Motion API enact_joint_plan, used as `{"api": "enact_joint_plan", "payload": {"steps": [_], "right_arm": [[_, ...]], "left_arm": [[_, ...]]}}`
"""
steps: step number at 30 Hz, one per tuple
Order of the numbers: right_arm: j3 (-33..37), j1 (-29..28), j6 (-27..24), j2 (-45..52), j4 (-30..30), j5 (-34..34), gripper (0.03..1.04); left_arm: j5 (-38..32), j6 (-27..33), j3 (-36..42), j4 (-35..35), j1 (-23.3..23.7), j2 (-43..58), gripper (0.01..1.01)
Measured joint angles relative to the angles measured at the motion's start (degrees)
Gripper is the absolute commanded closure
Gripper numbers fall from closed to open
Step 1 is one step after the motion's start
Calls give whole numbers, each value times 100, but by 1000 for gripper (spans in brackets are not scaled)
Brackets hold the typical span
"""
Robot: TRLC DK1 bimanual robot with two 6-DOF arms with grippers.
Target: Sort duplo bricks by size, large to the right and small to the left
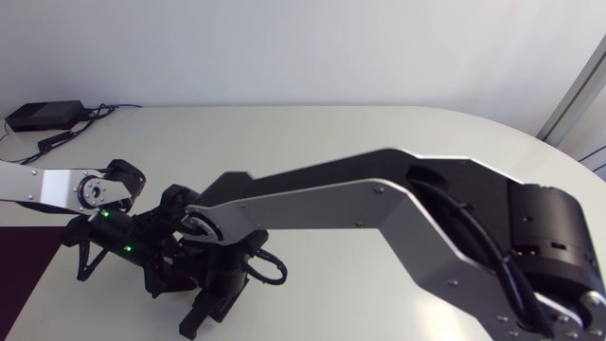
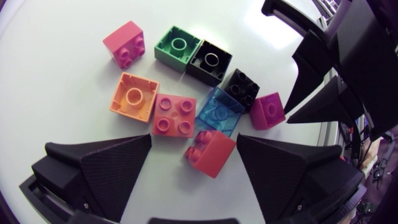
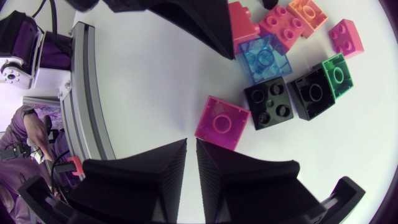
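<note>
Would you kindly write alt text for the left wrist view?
The open left gripper straddles a red brick lying between its fingers on the white table. Ahead lie eight more bricks in a loose cluster, with the right gripper beside them.

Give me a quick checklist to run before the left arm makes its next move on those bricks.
1. Left gripper open: ok.
2. Red brick between its fingers: ok.
3. Red brick sitting flat: not ok, it looks tipped on its side.
4. Room around it: not ok, the blue brick sits right against it.
5. Right gripper shut and empty: ok.
6. Arms safely apart: cannot tell, they are close together.
</note>
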Motion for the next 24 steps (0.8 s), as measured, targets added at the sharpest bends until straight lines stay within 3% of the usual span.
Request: {"api": "enact_joint_plan", "payload": {"steps": [14, 24], "right_arm": [[48, -275, 365, 0, 337, 254, 884], [28, -848, 367, -780, 452, 262, 885]], "left_arm": [[173, -188, 234, 144, 57, 122, 74], [216, -164, 308, -260, 732, -931, 72]]}}
